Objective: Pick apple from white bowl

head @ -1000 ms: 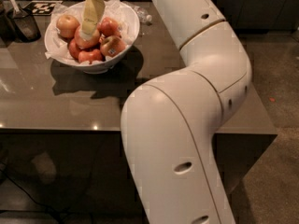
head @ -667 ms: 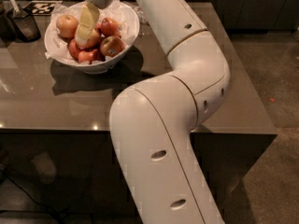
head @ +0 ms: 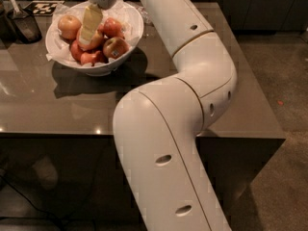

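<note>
The white bowl [head: 106,69], lined with crinkled white paper, stands on the dark table at the upper left and holds several apples. My gripper [head: 87,38] reaches down at a slant into the middle of the bowl. It rests against a red-orange apple [head: 98,40] that it mostly hides, so no sticker shows on that apple. A paler yellow-orange apple [head: 69,25] lies to the left. A smaller stickered apple [head: 115,47] with a green patch lies to the right.
A small dark container with a scoop [head: 21,23] stands at the far left beside the bowl. A black-and-white marker [head: 43,6] lies behind it. My bulky white arm [head: 192,81] crosses the table's right half. The table's front edge [head: 72,134] runs below the bowl.
The gripper has sunk a little lower among the apples in the bowl. The arm's elbow and upper links have swung, now standing further left. The bowl and apples have not moved.
</note>
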